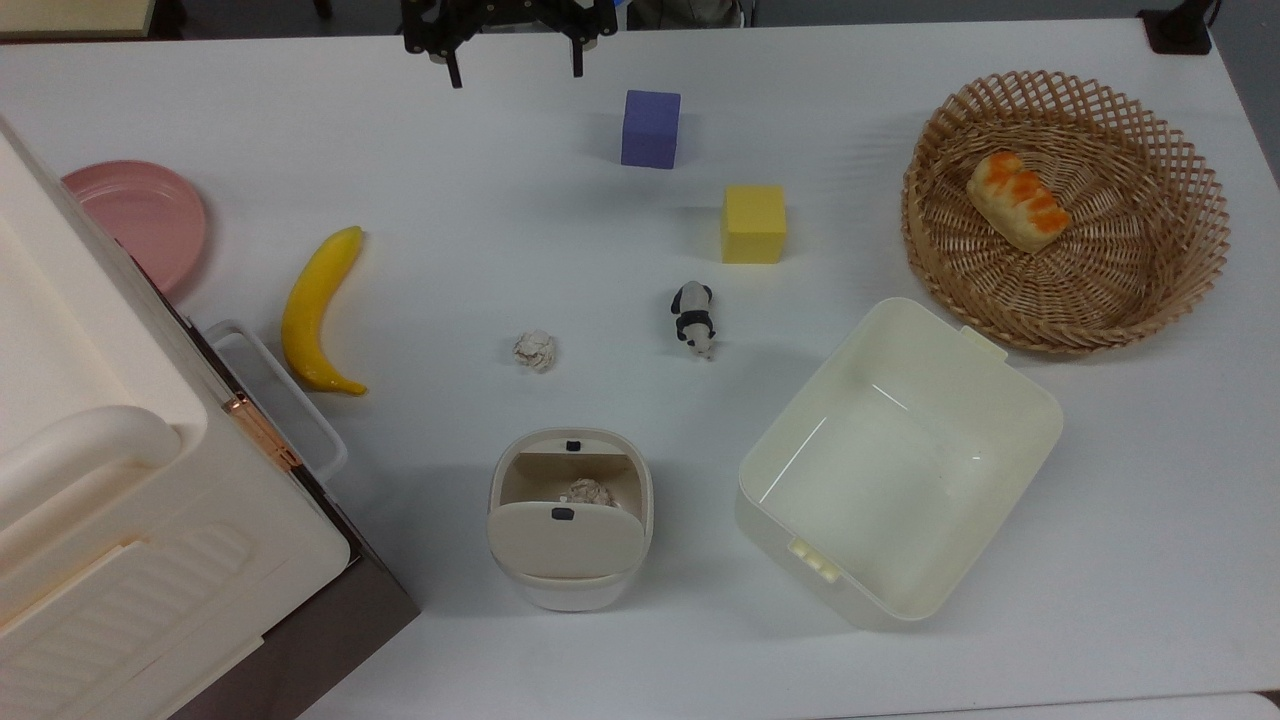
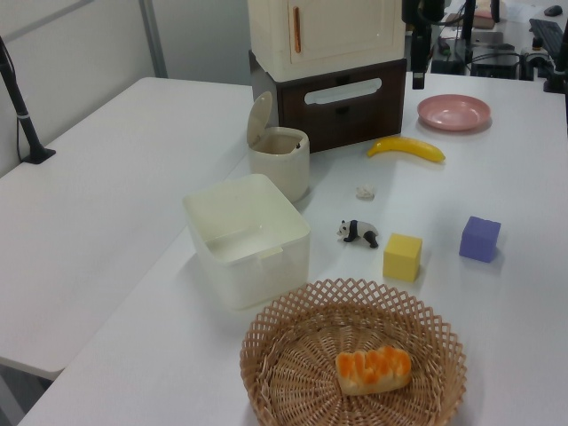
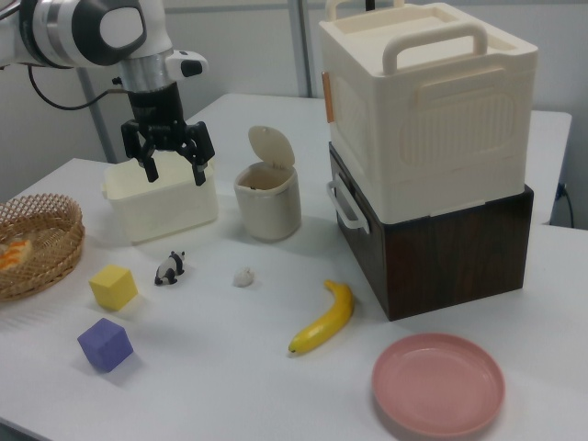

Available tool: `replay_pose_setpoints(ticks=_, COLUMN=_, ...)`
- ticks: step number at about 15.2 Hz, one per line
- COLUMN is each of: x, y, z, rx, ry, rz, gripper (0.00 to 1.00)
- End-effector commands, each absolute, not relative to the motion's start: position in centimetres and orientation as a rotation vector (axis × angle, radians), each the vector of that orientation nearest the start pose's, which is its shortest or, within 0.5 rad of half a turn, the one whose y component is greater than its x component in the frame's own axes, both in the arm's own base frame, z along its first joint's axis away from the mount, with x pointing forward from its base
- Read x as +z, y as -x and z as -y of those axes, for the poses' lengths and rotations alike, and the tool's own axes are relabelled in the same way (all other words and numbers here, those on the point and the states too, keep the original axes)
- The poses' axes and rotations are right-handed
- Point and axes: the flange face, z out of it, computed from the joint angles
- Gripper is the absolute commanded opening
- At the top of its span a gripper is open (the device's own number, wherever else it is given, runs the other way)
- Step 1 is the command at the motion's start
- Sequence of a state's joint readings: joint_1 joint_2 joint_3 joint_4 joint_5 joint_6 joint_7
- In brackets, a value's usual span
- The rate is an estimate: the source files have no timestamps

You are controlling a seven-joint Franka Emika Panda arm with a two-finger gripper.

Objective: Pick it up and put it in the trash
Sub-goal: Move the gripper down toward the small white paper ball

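Observation:
The crumpled whitish paper ball (image 1: 535,350) (image 2: 366,191) (image 3: 243,277) lies on the white table, between the banana and the toy panda. The trash (image 1: 570,590) (image 2: 280,173) (image 3: 267,213), a small cream bin, stands close to the ball with its beige swing lid (image 1: 563,540) tipped open. Another crumpled ball (image 1: 590,492) rests inside it. My gripper (image 1: 516,70) (image 3: 173,171) hangs open and empty, well above the table. In the top view it is at the top edge, far from the ball. In the right view it hovers in front of the cream tub.
A panda figurine (image 1: 694,318), yellow cube (image 1: 754,224), purple cube (image 1: 650,128), banana (image 1: 318,310) and pink plate (image 1: 140,215) lie around the ball. A cream tub (image 1: 800,420) stands beside the bin. A wicker basket (image 1: 1060,340) holds bread. A large cream storage box (image 1: 100,480) sits on a brown drawer unit.

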State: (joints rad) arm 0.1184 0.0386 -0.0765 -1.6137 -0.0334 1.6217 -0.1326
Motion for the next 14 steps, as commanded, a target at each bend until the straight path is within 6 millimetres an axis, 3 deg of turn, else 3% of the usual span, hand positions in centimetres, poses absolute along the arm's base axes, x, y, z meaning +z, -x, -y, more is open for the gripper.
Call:
replay_pose_setpoints(ticks=1, x=58.6, y=-57.0, z=-1.4, rx=0.06, ry=3.148, rz=0.288, gripper=1.0)
replay_pose_setpoints(ticks=12, x=58.4, y=-57.4, z=-1.6, rx=0.032, ry=3.154, rz=0.299, gripper=1.0)
replay_pose_setpoints(ticks=14, x=57.5, y=-57.8, z=-1.7, rx=0.036, ry=3.154, rz=0.3, gripper=1.0)
